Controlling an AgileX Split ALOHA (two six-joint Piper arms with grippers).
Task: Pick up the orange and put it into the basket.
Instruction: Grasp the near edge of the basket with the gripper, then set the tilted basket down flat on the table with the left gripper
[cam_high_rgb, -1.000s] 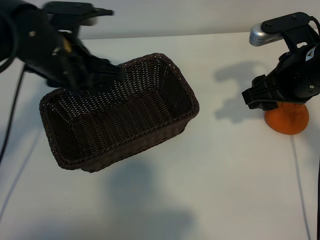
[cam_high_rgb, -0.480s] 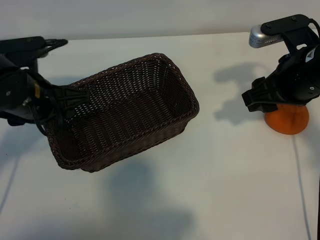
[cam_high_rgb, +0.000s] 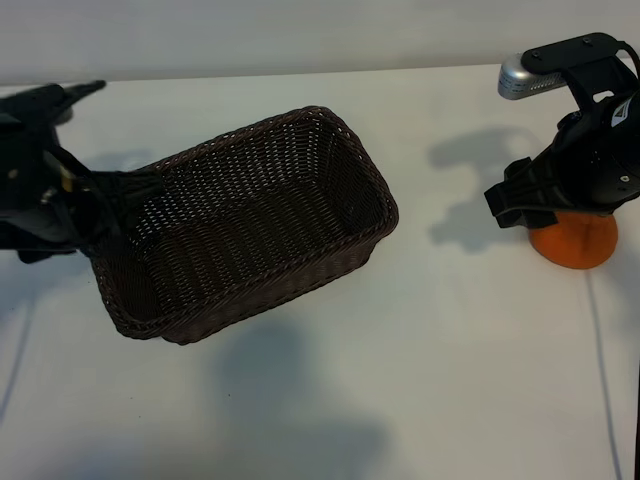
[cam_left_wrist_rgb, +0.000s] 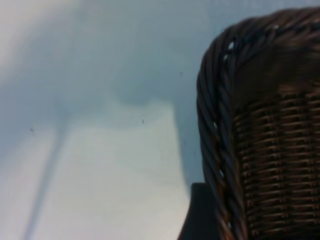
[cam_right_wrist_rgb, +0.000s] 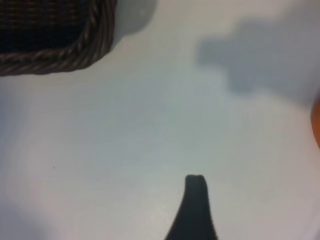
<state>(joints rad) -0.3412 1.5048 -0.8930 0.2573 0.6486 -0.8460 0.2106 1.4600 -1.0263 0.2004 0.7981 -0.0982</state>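
Note:
The basket (cam_high_rgb: 250, 225), dark-brown wicker with a braided rim, lies at an angle on the white table left of centre. My left gripper (cam_high_rgb: 118, 205) sits low at the basket's left end and is open. In the left wrist view one dark finger (cam_left_wrist_rgb: 199, 216) shows just outside the basket corner (cam_left_wrist_rgb: 260, 130). The orange (cam_high_rgb: 577, 242) rests on the table at the far right, its top hidden by my right gripper (cam_high_rgb: 540, 205), which hangs open high up to the left of it with nothing held. The right wrist view shows one finger (cam_right_wrist_rgb: 195, 202), a sliver of the orange (cam_right_wrist_rgb: 317, 122) and a basket corner (cam_right_wrist_rgb: 60, 45).
The white table (cam_high_rgb: 450, 350) stretches bare between the basket and the orange and toward the front edge. A silver camera housing (cam_high_rgb: 525, 75) sits on the right arm. A thin cable's shadow runs along the table at the left.
My left arm has swung down and leftward from above the basket's far left rim to its left end. The right arm, the orange and the basket have stayed put.

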